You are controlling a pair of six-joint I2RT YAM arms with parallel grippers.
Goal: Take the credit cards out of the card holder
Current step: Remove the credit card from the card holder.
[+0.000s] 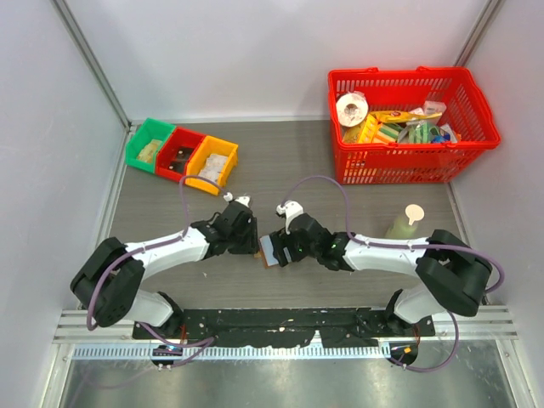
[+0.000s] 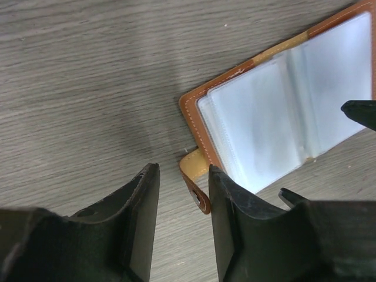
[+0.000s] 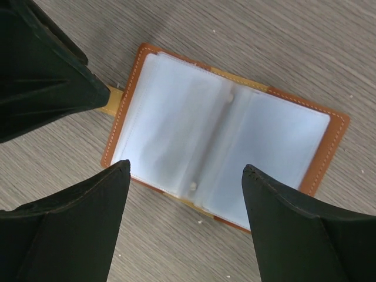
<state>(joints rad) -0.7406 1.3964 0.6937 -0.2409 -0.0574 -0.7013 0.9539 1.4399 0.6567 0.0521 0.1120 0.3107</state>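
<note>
Behind and to the left of the open card holder (image 1: 270,251), a green bin (image 1: 150,144), a red bin (image 1: 178,153) and a yellow bin (image 1: 212,163) are set in a row on the table (image 1: 280,161). Behind and to its right a red basket (image 1: 408,166) full of packets is seen, and nearer on that side a pale green bottle (image 1: 401,225). From above, the card holder is largely covered by both arms. Its pale inner sleeves (image 3: 176,129) are blurred, and separate credit cards cannot be made out in them. The left gripper (image 2: 183,170) is lowered at the card holder's left edge, its jaws drawn narrow with a gap between; the brown snap strap (image 2: 197,176) lies just at one finger, contact not discernible. The right gripper (image 3: 187,167) is spread wide above the card holder's near edge, with nothing held
</note>
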